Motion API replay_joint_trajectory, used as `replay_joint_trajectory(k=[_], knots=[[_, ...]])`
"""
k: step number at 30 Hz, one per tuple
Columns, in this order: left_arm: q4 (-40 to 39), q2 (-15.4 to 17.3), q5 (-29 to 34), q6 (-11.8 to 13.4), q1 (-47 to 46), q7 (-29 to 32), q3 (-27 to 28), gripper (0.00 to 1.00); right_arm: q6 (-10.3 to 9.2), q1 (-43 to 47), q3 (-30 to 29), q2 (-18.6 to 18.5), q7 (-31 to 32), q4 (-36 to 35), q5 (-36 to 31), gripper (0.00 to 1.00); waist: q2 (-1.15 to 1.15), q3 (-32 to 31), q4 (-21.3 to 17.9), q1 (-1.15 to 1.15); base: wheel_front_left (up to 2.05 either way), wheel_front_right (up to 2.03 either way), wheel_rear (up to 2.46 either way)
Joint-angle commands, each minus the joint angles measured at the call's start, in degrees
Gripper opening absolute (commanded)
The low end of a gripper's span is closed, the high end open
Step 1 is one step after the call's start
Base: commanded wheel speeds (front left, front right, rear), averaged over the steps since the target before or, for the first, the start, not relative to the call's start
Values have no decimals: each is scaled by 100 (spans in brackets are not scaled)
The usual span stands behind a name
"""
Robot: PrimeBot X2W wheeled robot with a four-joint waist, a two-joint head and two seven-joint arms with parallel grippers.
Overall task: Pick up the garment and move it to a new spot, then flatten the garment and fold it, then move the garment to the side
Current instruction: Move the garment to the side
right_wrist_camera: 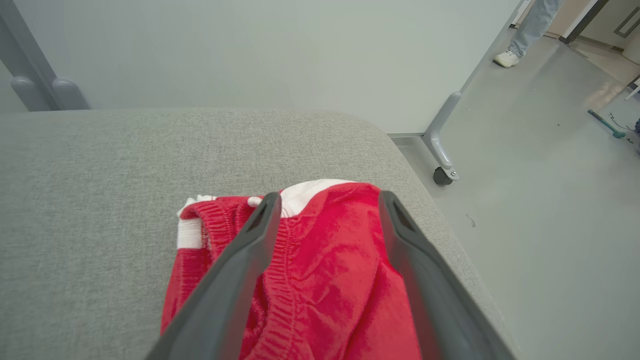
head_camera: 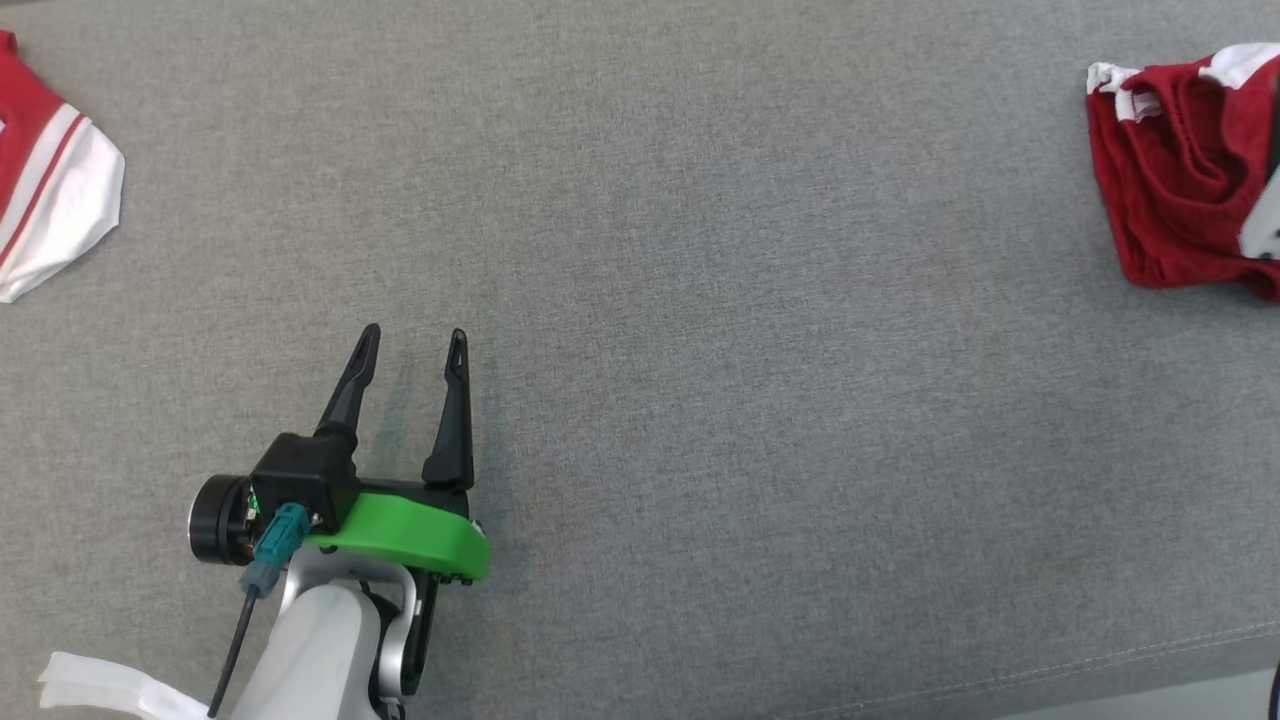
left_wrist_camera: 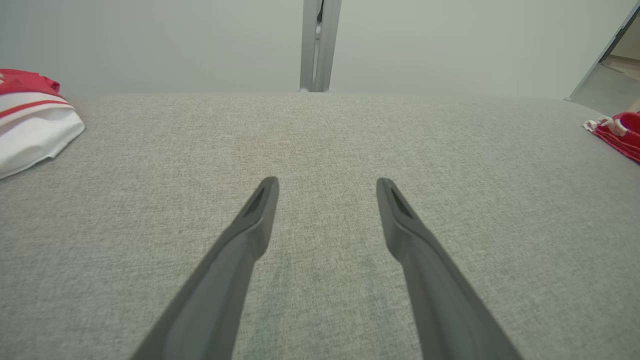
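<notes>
My left gripper (head_camera: 415,335) has its fingers spread over the bare grey cushion (head_camera: 700,300) and pinches nothing. The garment (head_camera: 50,190) lies well apart from it, ahead and to its left; I see a white sleeve with red stripes. My right gripper (right_wrist_camera: 327,200) is spread too, its fingers over a smaller dark red garment (right_wrist_camera: 330,280).

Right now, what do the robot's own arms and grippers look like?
The left gripper has two long, dark, tapering fingers with slotted tips on a black housing, a bright green guard, a teal connector with a black cable, and a pale forearm. The right gripper shows the same dark grey slotted fingers.
</notes>
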Motion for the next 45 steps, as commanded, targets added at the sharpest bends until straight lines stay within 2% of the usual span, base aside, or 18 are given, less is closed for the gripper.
replay_joint_trajectory(k=[1, 10, 18, 23, 30, 34, 40, 45], knots=[[58, -13, -37, -16, -70, -49, 29, 100, -7, -30, 83, 84, -69, -68, -6, 100, 0, -111, -15, 0, 0, 0, 0], [734, -159, -312, -66, -354, -240, 255, 100, -7, 474, 631, 707, -334, -644, 349, 100, 0, -728, 101, 0, 0, 0, 0], [1083, -284, -372, -57, -40, -292, 599, 100, -7, 1576, 955, 1115, -464, -1691, 683, 100, 0, -1396, 360, 0, 0, 0, 0], [1027, -353, -273, -91, 325, -289, 846, 100, -7, 2527, 689, 1457, -465, -2611, 693, 100, 0, -1724, 525, 0, 0, 0, 0], [979, -408, -167, -159, 801, -283, 914, 100, -7, 3899, 92, 2015, -464, -3931, 221, 100, 0, -1976, 681, 0, 0, 0, 0], [924, -433, -149, -178, 997, -284, 897, 100, -7, 4549, -140, 2210, -465, -4507, 4, 100, 0, -2035, 729, 0, 0, 0, 0], [856, -446, -175, -172, 1178, -284, 846, 100, -7, 5273, -313, 2300, -399, -5156, -126, 100, 0, -2087, 754, 0, 0, 0, 0], [837, -448, -247, -136, 1203, -284, 781, 100, -7, 5494, -255, 2307, -328, -5408, 69, 100, 0, -2103, 730, 0, 0, 0, 0]])
